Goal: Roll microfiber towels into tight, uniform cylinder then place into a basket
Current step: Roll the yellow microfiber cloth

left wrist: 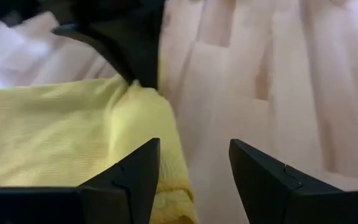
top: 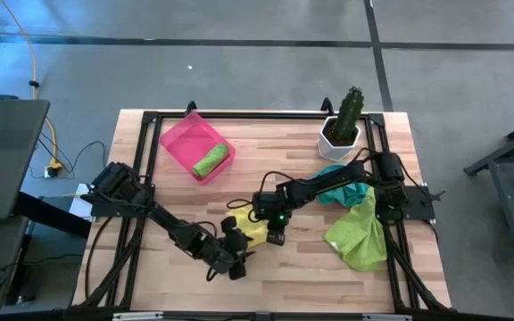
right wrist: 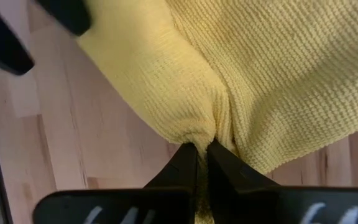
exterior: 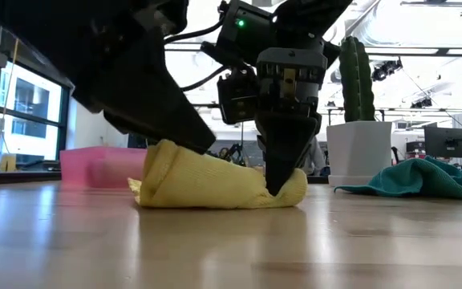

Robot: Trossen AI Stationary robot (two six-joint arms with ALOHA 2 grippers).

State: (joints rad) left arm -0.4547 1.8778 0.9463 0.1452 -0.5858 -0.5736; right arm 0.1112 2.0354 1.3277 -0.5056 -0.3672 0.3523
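We have the right gripper (right wrist: 202, 163) pinched tight on a fold of the yellow towel (exterior: 207, 183), which lies half rolled near the table's (top: 302, 281) front middle; the left gripper (left wrist: 194, 180) sits at the towel's other edge with its fingers apart, holding nothing. The pinch takes only a small bunch of cloth, so a pull could slip it free, or drag the whole towel and loosen the roll (it already looks lumpy); the arms are close and could collide. The pink basket (top: 178, 141) already holds one green roll (top: 210, 162).
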